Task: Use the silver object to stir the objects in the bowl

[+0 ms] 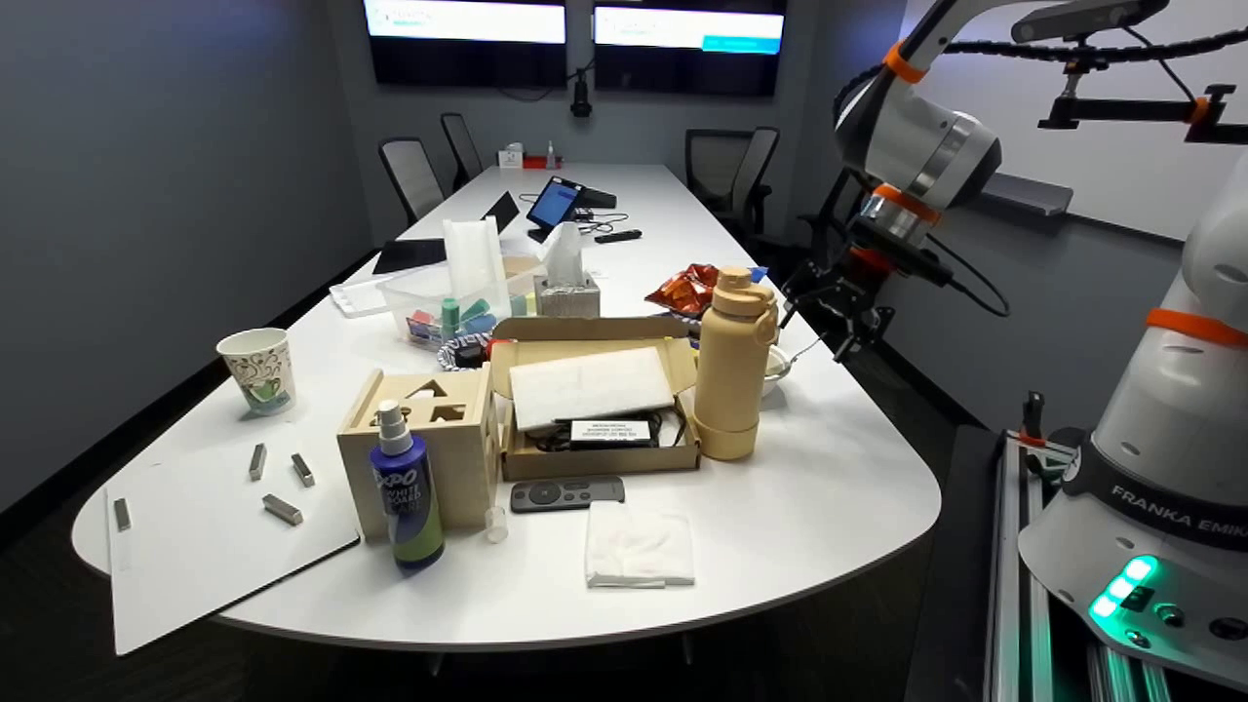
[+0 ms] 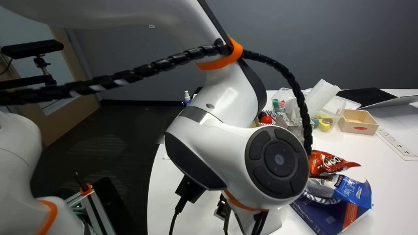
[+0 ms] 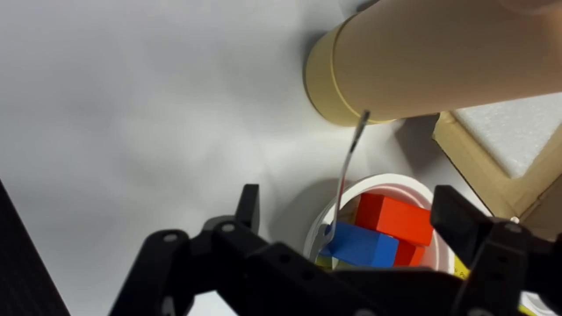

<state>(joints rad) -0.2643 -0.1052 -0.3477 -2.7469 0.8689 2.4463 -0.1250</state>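
Observation:
The silver object [image 3: 342, 184] is a thin metal utensil leaning on the rim of the white bowl [image 3: 390, 179]. Its lower end is inside beside a blue block [image 3: 360, 245]; its upper end juts out over the table. Red-orange blocks [image 3: 401, 219] and a bit of yellow also lie in the bowl. My gripper [image 3: 350, 207] is open and empty, its fingers spread above the bowl with the silver object between them, untouched. In an exterior view the gripper [image 1: 817, 333] is beside the silver object [image 1: 807, 348], and the bowl [image 1: 777, 370] is partly hidden behind the tan jug.
The tall tan jug [image 1: 733, 375] stands close to the bowl; it also shows in the wrist view [image 3: 430, 57]. An open cardboard box [image 1: 600, 460] is beside it. Snack bags [image 2: 333, 163] and a blue book [image 2: 318, 212] lie nearby. The arm hides the gripper in an exterior view.

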